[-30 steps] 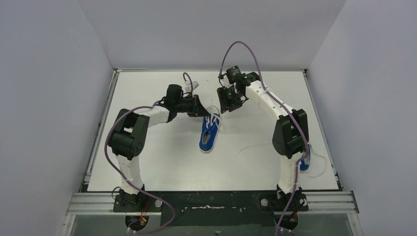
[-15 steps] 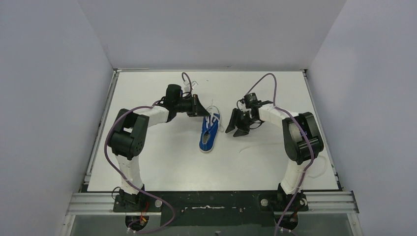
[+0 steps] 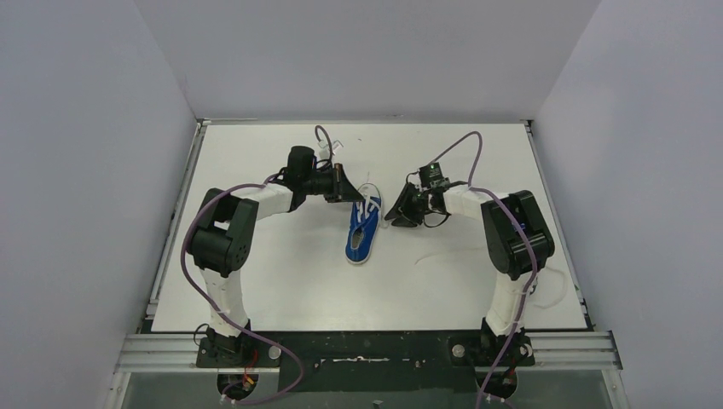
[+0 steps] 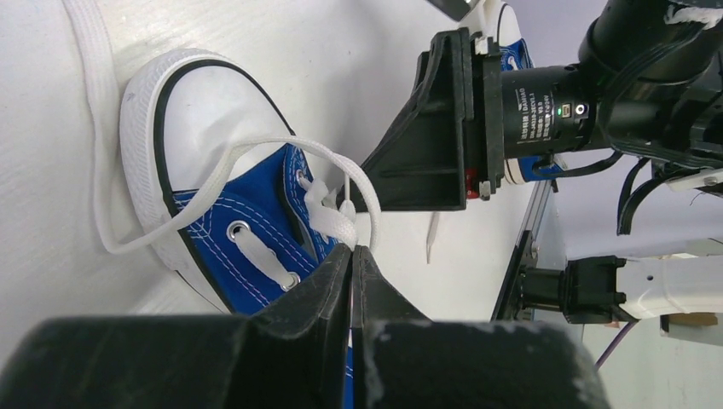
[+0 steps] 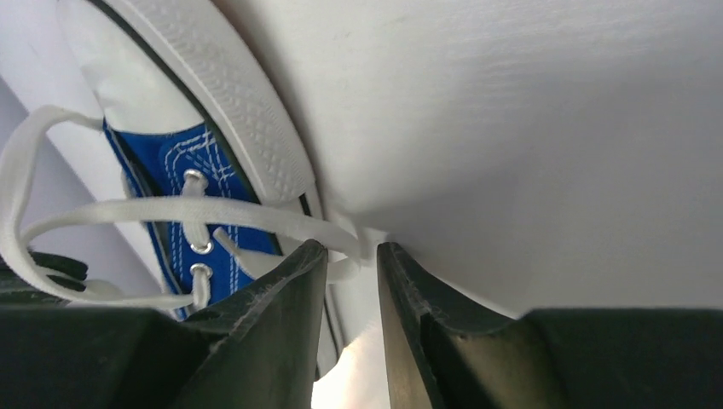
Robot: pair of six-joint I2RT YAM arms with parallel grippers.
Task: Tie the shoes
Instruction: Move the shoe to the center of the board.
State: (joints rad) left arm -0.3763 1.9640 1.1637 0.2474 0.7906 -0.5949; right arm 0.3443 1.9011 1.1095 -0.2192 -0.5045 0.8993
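The blue shoe (image 3: 361,228) is lying on the desk (image 3: 281,281), laces loose. The left hand (image 4: 351,256), at eleven o'clock, is clamping a lace (image 4: 334,223). The right hand (image 5: 351,251), slightly parted at two o'clock, is straddling another strand (image 5: 213,211), probably needing to close and pull next.

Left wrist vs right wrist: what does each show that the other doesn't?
Left wrist only: the toe cap from above, the left gripper shut on a lace, and the right gripper side-on just beyond it. Right wrist only: the ribbed sole edge, and the right gripper's fingers slightly apart, with a lace strand running to their mouth, not clamped. Both: the blue shoe, white lacing and the white table.
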